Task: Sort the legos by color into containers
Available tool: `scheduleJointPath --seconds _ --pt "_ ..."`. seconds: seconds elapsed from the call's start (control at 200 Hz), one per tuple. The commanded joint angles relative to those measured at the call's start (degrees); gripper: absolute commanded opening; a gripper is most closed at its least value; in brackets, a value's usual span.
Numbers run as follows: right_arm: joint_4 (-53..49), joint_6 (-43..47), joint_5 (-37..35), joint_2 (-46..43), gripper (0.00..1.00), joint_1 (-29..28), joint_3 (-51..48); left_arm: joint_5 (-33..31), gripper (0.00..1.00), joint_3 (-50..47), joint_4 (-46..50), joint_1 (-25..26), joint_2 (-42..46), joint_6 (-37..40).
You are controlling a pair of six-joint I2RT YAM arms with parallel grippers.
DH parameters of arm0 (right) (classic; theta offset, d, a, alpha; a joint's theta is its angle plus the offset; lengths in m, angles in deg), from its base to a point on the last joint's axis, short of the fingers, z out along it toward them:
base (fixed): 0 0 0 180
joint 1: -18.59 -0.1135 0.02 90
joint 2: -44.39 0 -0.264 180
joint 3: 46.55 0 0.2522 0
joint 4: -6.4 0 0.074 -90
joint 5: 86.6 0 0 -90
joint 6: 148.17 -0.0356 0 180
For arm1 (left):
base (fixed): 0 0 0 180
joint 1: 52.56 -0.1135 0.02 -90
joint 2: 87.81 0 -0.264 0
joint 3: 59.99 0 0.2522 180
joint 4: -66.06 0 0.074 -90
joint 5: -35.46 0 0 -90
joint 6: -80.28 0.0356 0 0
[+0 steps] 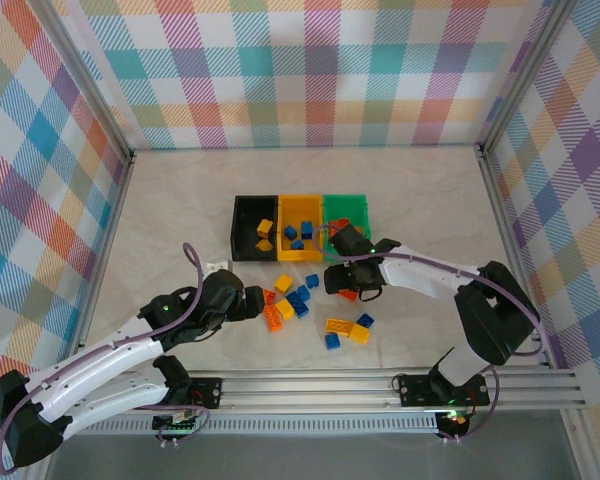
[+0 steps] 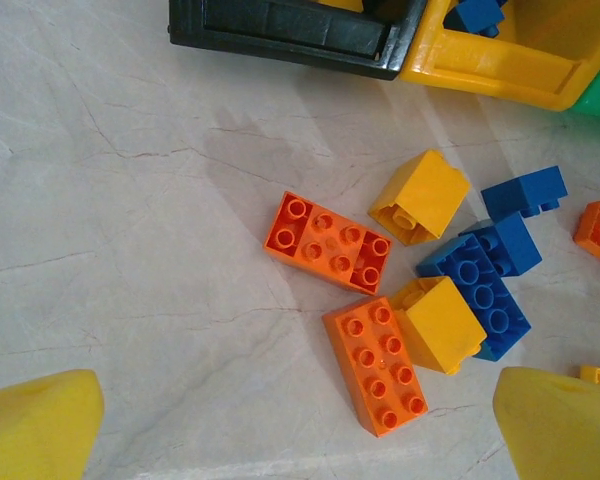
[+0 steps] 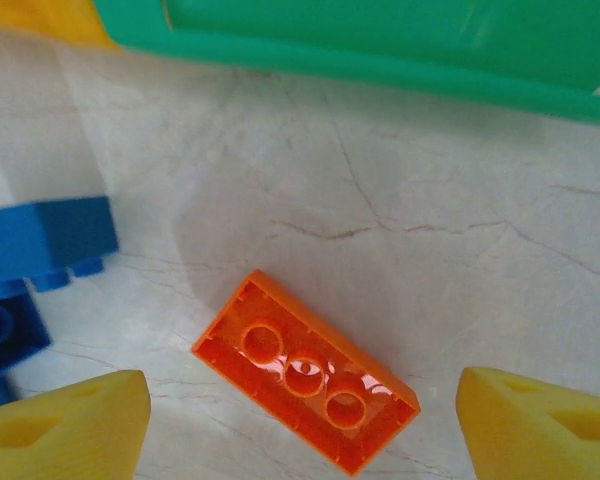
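Note:
The three joined bins stand mid-table: black [image 1: 242, 228], yellow-orange [image 1: 302, 252] and green [image 1: 347, 206]. Yellow bricks lie in the black one and blue bricks in the yellow-orange one. My left gripper [image 2: 300, 440] is open over a loose pile, with an orange eight-stud brick [image 2: 375, 365] between its yellow fingertips [image 2: 35, 425]. A second orange brick [image 2: 327, 242], two yellow bricks [image 2: 420, 197] and blue bricks [image 2: 485, 285] lie just beyond. My right gripper [image 3: 302, 430] is open just in front of the green bin [image 3: 380, 40], straddling an upside-down orange brick [image 3: 305, 372].
More loose bricks, yellow and blue [image 1: 345, 328], lie on the marble tabletop near the front rail [image 1: 380, 385]. A blue brick [image 3: 45, 240] sits left of the right gripper. Checked walls enclose the table on three sides.

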Motion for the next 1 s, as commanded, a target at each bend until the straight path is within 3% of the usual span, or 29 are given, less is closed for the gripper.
scheduleJointPath --seconds 0.0,0.26,0.485,0.76,0.995 --pt "-4.5 3.6 -0.3 2.4 0.81 -0.9 2.0 -0.7 1.00 -2.2 1.4 -0.8 1.2 -0.9" --pt "-5.5 4.1 -2.9 7.2 0.77 -1.0 3.1 -1.0 1.00 -2.5 1.2 -1.8 1.2 -1.0" --pt "-3.7 3.5 -2.8 9.5 0.64 -0.3 3.5 0.0 1.00 -2.5 0.4 -2.2 0.2 -0.5" --pt "-0.6 3.3 -0.9 7.8 0.43 0.6 1.0 0.6 1.00 -1.7 0.3 -2.2 1.5 0.2" --pt "1.2 2.6 -1.5 2.8 0.38 0.7 -1.7 0.9 1.00 -1.4 -0.2 -2.3 0.6 0.2"
